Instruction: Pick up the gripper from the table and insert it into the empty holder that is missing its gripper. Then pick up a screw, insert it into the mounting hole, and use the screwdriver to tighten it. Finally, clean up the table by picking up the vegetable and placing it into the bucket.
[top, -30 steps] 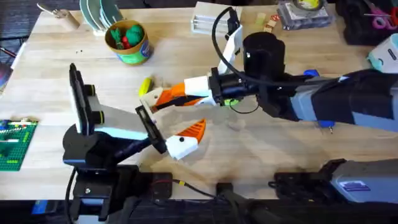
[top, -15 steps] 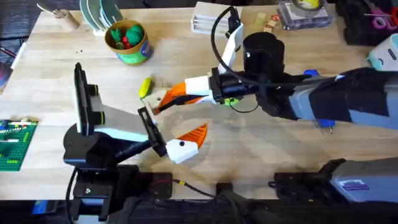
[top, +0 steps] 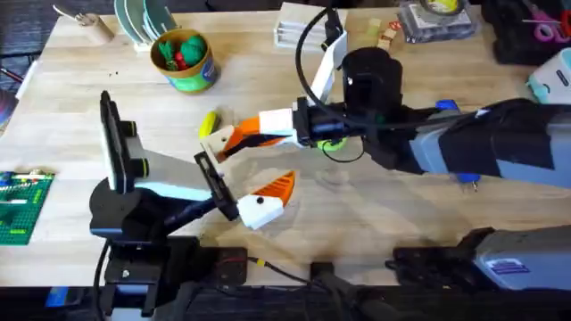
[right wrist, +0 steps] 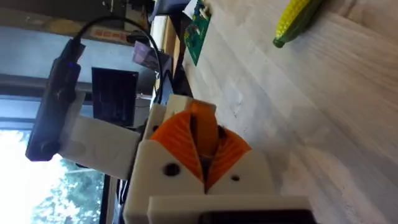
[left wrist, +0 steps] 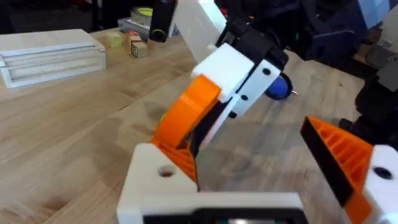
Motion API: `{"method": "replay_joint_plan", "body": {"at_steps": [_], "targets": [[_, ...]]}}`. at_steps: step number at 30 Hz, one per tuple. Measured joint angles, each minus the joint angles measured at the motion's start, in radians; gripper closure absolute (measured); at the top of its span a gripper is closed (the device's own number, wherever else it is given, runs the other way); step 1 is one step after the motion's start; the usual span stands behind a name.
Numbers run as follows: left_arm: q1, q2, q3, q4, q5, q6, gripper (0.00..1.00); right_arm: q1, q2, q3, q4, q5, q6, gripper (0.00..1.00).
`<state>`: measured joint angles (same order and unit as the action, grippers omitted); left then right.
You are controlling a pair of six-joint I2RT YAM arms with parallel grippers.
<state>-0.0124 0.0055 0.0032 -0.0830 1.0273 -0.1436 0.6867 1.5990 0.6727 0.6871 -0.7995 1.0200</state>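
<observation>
Now right gripper [top: 225, 143] clamped on orange gripper [top: 239, 135]; vegetable [top: 208, 123] just beside; left gripper [top: 259, 198] open.

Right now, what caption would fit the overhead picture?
Right gripper carries an orange finger to the left arm's holder, near the corn toy.

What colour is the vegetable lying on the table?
Yellow with a green end; the vegetable shows best in the right wrist view.
</observation>
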Motion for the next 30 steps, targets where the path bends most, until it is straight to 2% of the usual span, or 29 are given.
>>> {"method": "replay_joint_plan", "body": {"at_steps": [8,11,25,30], "targets": [[0.000,0.000,0.000,0.001,-0.004,0.000,0.008,0.004,0.000,0.001,0.000,0.009,-0.006,0.994],[0.000,0.000,0.000,0.001,-0.004,0.000,0.008,0.003,0.000,0.002,-0.001,-0.001,-0.013,0.903],[-0.002,0.000,0.000,-0.003,0.028,0.005,0.007,-0.009,0.011,0.002,-0.002,-0.083,-0.023,0.758],[-0.004,0.000,0.000,0.009,0.039,0.013,0.007,-0.018,0.017,0.002,0.046,-0.117,-0.013,0.704]]}}
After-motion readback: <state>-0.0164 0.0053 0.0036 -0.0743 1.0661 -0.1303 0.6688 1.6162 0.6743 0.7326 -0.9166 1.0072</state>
